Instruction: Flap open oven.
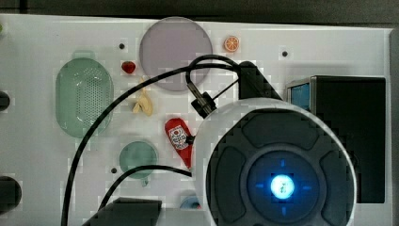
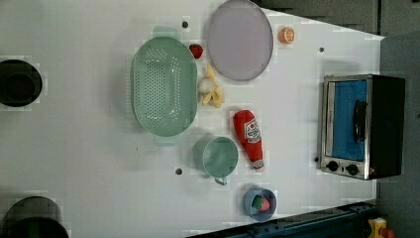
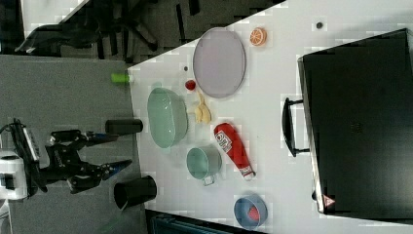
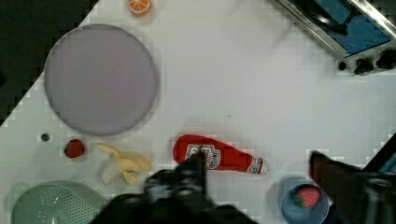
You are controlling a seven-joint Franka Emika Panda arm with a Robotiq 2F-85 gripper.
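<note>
Hovering with fingers spread, the hand (image 3: 117, 151) sits well apart from the shut oven (image 2: 361, 126).

A white surface (image 2: 99, 163) carries all items. The oven (image 2: 364, 126) is placed at the left view's right edge, door shut. A grey plate (image 2: 239, 39), an orange slice (image 2: 286, 35) and a strawberry (image 2: 196, 50) are located near the top. A green colander (image 2: 164, 85), a peeled banana (image 2: 213, 91), a ketchup bottle (image 2: 250, 138), a green cup (image 2: 217, 156) and a blue bowl (image 2: 259, 203) are arranged centrally. Dark round objects (image 2: 19, 83) are seen at the left view's left edge.
</note>
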